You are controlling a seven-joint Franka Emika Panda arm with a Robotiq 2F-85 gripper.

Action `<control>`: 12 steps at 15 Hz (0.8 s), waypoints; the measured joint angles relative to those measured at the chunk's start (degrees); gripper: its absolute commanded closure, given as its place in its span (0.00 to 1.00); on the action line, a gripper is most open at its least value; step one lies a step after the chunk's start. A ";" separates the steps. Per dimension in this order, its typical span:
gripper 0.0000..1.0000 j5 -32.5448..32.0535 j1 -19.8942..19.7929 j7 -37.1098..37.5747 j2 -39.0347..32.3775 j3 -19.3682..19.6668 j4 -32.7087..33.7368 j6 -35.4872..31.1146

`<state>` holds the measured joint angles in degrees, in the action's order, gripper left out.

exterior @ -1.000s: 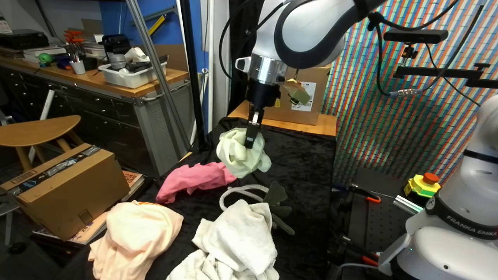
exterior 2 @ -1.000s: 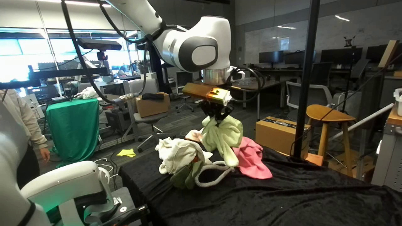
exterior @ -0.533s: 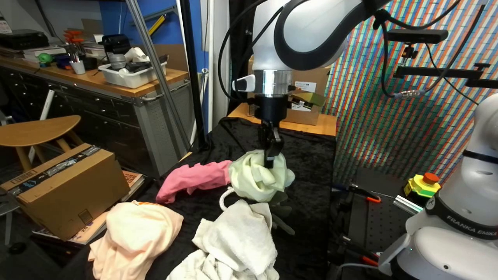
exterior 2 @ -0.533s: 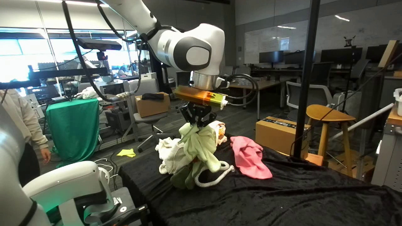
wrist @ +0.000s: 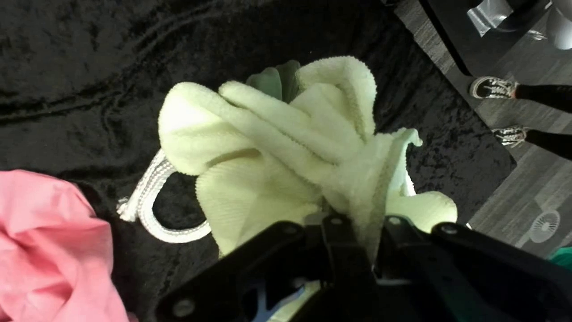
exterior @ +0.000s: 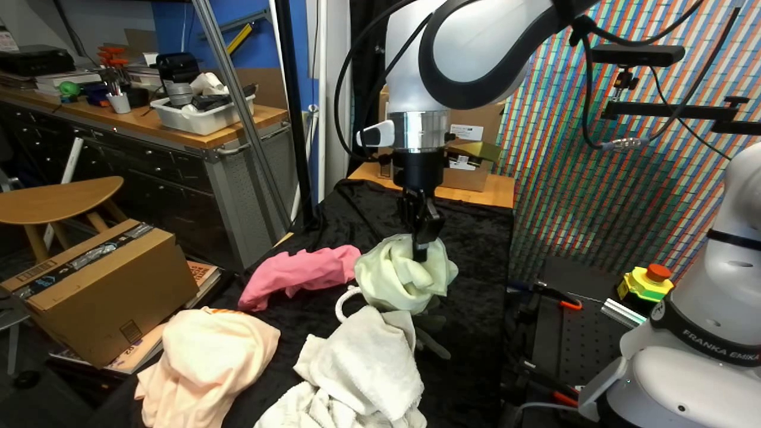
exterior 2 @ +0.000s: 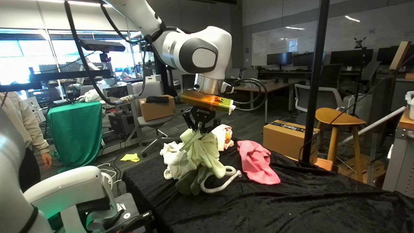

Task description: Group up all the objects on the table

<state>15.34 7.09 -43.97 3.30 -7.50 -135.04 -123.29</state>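
Pinched in the jaws, standing nearly together on a gathered ridge: pale-green crumpled terry towel (exterior: 401,276)

Hanging at the white braided rope loop (wrist: 174,235), landmark for all that follows, covering part of it as seen from the wrist; cannot tell if touching or just above

Beside the rope loop, mostly behind the green towel in the wrist view: dark-green leaf-shaped felt-like flaps (exterior 2: 187,183)

Also just beside the rope loop: white heaped terry towel (exterior: 368,362), contact unclear

Near the rope loop, apart from it in the wrist view: pink rumpled smooth cloth (exterior 2: 258,161)

Farther from the rope loop than the pink: peach crumpled soft cloth (exterior: 205,356)

Beneath and around the rope loop: black velvety-draped bench (exterior 2: 291,210)

Step, by judgement: probably adding the green towel to the group at the rope loop, not yet let go; pink and peach likely left for later

Could go wrong:
– letting go too high above the rope loop, with cloth so limp: unfurling, slumping off toward the pink
– lifting away with a fold snagged, given so bunched a pinch: dragging back off the rope loop, perhaps pulling flaps along
– pressing lower: shoving or nipping the rope loop through cloth, hard to notice with so much hidden from above

Safest guess: spread the jaws low over the rope loop, rise straight, check for clinging folds before reaching for the pink
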 measured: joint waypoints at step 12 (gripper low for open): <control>0.00 -2.40 0.15 8.71 -1.59 0.20 0.11 -13.38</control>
<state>12.94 7.24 -35.26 1.71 -7.29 -134.93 -136.67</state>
